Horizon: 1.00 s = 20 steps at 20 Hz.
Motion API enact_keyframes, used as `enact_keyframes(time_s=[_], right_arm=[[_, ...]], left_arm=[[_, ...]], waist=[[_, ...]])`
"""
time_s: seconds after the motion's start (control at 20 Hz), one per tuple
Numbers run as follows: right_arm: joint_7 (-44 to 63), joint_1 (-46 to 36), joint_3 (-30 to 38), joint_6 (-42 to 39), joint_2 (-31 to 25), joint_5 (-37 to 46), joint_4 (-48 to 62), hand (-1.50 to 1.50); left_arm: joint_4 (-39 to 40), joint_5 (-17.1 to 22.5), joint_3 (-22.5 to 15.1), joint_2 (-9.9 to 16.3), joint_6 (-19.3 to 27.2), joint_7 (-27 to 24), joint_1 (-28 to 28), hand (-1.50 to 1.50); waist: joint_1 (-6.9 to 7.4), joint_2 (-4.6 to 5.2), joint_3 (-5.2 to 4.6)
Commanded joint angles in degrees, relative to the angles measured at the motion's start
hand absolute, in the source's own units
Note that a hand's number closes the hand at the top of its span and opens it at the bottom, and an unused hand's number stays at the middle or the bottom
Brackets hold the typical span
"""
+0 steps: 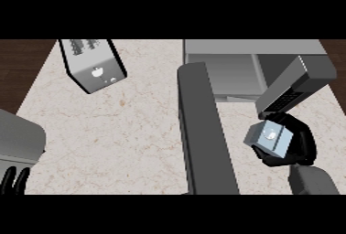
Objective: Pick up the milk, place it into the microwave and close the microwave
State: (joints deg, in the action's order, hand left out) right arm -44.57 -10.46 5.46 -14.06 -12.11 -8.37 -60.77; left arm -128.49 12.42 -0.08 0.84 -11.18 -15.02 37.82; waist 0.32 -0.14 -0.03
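Milk [269,138], a small pale carton, is held by the right robot hand [292,147], whose black fingers are curled round it, above the counter [115,132] just in front of the microwave [229,68]. At the lower left edge, the left robot hand [13,180] is seen with fingers bent and upright. The microwave's door [202,132] stands open toward the viewer, left of the milk. Farther left, a toaster [91,64] is set on the counter.
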Motion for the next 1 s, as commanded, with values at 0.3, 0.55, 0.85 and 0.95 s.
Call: enact_keyframes(time_s=[0.3,0.55,0.85,0.95], right_arm=[[11.5,-10.4,-1.6,11.6,3.2,6.0,-1.5,1.5],[12.1,-19.1,-1.0,15.2,4.3,9.1,8.6,1.5],[10.5,-30.4,1.0,15.6,4.7,9.8,21.3,1.5],[10.5,-36.6,2.3,16.3,3.4,10.5,27.9,1.5]], left_arm=[[0.2,-2.4,-2.8,-0.8,3.8,2.0,-2.3,-1.5],[1.1,2.6,4.1,0.6,-1.4,1.4,-2.0,-1.5],[1.3,2.9,5.4,0.6,-2.5,2.2,-2.5,-1.5],[2.3,3.7,5.6,1.2,-3.4,2.0,-3.2,-1.5]], waist=[[0.24,0.14,0.03],[0.69,0.28,0.04],[0.98,0.4,0.06],[1.83,0.72,0.08]])
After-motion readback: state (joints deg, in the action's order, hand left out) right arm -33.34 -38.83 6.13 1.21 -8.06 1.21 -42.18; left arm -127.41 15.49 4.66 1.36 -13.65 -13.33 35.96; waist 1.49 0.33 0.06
